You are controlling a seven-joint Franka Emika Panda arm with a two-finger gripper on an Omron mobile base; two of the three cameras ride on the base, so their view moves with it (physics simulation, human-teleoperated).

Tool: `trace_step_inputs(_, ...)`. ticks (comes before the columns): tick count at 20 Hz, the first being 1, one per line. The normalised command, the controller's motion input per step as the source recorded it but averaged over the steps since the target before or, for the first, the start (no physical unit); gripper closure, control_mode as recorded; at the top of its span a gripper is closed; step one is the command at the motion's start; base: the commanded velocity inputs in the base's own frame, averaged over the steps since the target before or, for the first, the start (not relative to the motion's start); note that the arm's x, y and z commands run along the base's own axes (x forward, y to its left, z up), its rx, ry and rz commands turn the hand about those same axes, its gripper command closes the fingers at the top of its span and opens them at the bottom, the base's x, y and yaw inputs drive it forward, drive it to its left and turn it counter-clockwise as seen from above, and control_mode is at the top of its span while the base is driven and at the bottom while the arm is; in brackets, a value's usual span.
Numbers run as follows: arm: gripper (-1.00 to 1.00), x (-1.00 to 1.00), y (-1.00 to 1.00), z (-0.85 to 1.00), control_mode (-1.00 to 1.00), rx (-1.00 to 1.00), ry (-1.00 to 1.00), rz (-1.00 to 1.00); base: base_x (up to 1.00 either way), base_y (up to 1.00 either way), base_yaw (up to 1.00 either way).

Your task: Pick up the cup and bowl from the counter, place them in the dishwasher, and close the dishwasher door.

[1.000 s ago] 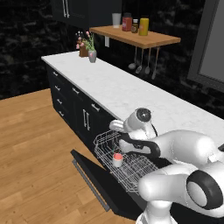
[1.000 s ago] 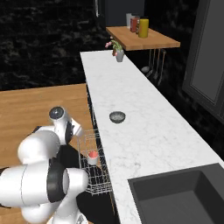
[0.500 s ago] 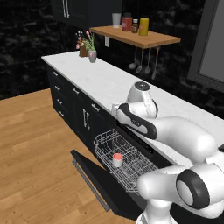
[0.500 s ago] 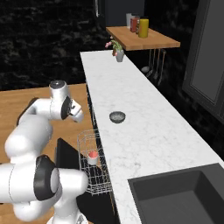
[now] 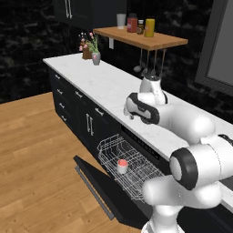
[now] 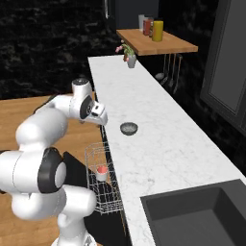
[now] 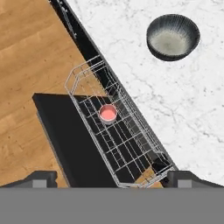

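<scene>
Dark kitchen, white marble tabletop: your bowl sits on it near the front edge, low, rigid, probably light with a ribbed wall, so judge the rim the place to pinch, one finger inside and one outside. Rack of the dishwasher, pulled out over the dropped door: holds the cup, upright. Your pincer hangs above the tabletop edge, jaws spread wide, holding nothing.

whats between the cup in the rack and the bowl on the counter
In the hand view, between the cup and the bowl lie the rack's wire side, the counter's edge, then bare marble.
</scene>
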Motion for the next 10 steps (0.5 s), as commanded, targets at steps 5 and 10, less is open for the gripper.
trace_step_inputs(5, -1.00, 0.54, -0.17, -0.16, -1.00, -0.04, 0.02, 0.24, 0.00, 0.00, 0.00)
trace_step_inputs(10, -1.00, 0.29, -0.20, -0.04, -1.00, -0.11, 0.01, 0.10, 0.00, 0.00, 0.00)
